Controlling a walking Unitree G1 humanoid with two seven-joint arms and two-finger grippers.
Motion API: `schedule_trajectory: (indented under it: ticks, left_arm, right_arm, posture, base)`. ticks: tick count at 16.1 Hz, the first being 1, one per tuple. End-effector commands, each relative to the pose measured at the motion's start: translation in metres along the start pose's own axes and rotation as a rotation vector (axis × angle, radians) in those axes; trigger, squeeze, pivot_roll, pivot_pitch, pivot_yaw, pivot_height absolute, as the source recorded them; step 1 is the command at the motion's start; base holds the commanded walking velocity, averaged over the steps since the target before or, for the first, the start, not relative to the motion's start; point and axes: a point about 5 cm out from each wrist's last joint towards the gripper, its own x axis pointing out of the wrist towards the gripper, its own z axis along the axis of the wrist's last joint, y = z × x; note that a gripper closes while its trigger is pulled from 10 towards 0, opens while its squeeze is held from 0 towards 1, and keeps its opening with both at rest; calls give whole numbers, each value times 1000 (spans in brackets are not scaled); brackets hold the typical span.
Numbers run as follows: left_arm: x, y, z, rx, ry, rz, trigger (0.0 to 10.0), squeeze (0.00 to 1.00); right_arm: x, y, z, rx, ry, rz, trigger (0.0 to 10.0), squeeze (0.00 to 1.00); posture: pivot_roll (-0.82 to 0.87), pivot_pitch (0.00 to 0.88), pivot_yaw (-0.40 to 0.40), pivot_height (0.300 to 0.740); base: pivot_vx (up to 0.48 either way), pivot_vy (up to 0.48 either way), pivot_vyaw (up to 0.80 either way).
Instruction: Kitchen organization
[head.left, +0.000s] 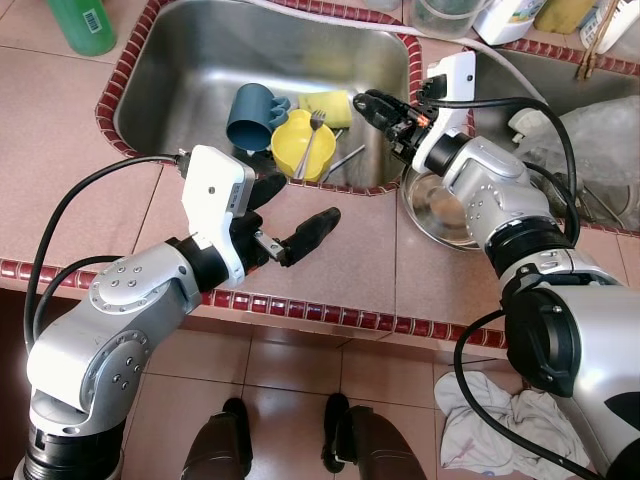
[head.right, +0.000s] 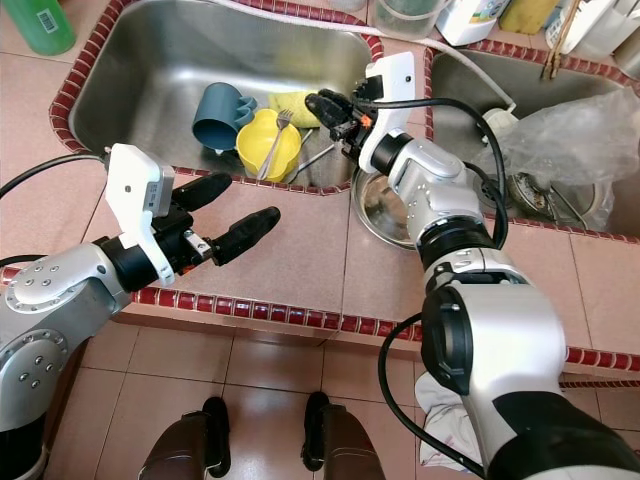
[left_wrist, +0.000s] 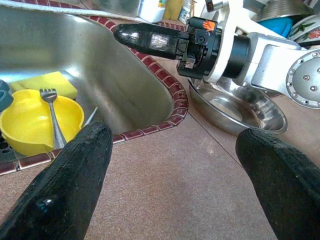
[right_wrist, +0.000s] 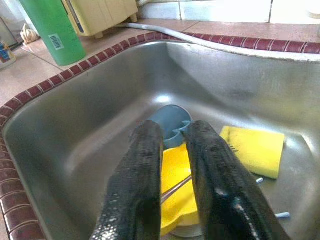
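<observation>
- left eye view: left gripper (head.left: 282, 222) hangs with its fingers spread wide above the bare pink tile counter (head.left: 340, 265), just in front of the sink's red-tiled front edge (head.left: 300, 183). right gripper (head.left: 378, 106) reaches over the sink's right rim with its fingers drawn narrow and nothing between them. inside the steel sink (head.left: 200, 70) a blue mug (head.left: 255, 115) touches a yellow bowl (head.left: 303, 144), a fork (head.left: 311, 140) leans in the bowl, and a yellow sponge (head.left: 328, 105) lies just behind. a steel bowl (head.left: 440, 212) sits on the counter under the right arm.
- right eye view: open counter lies between the left gripper and the steel bowl; a green bottle (head.right: 35, 22) stands at the sink's far left corner, well apart from both arms. a clear plastic bag (head.right: 555, 135) covers the second basin on the right.
- left wrist view: both wide-spread fingers (left_wrist: 70, 185) frame bare tile, with the sink's edge just beyond and the right gripper above it.
- right wrist view: narrow fingers (right_wrist: 145, 185) hover over the yellow bowl and mug; the sink's left half is bare steel.
</observation>
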Motion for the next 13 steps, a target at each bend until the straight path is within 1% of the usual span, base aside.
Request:
schedule_trajectory:
  ticks: [1,5,8,9,11,12,13]
  left_arm:
    - [-1,-5,3,15,-4,-18,10000,0]
    - [1,-3,3,23,-11,-11,10000,0]
    - [7,3,4,38,-25,-1,10000,0]
    - [10,9,5,51,-38,24,10000,0]
    - [15,18,5,78,-54,78,10000,0]
    - [19,26,4,112,-54,124,10000,0]
    - [20,30,3,159,-57,149,10000,0]
  right_arm:
    - [0,-1,3,4,0,7,10000,1000]
    - [0,-3,11,-15,-19,-3,10000,1000]
    - [1,-4,20,-41,-54,-5,10000,1000]
    - [0,-6,27,-66,-81,-14,10000,1000]
    - [-3,-9,32,-84,-113,-31,10000,1000]
    - [-8,-14,38,-110,-151,-65,10000,1000]
    - [-10,-16,40,-117,-169,-86,10000,1000]
  posture:
    - [123,377,-136,740]
    - [123,360,-132,740]
    - [126,323,-126,740]
    - [131,295,-125,740]
    - [137,260,-123,740]
    - [148,223,-119,740]
    - [155,207,-116,740]
  base:
    - [0,0,0]
    - [0,0,0]
    - [0,0,0]
    - [0,0,0]
    - [0,0,0]
    - [0,0,0]
    - [0,0,0]
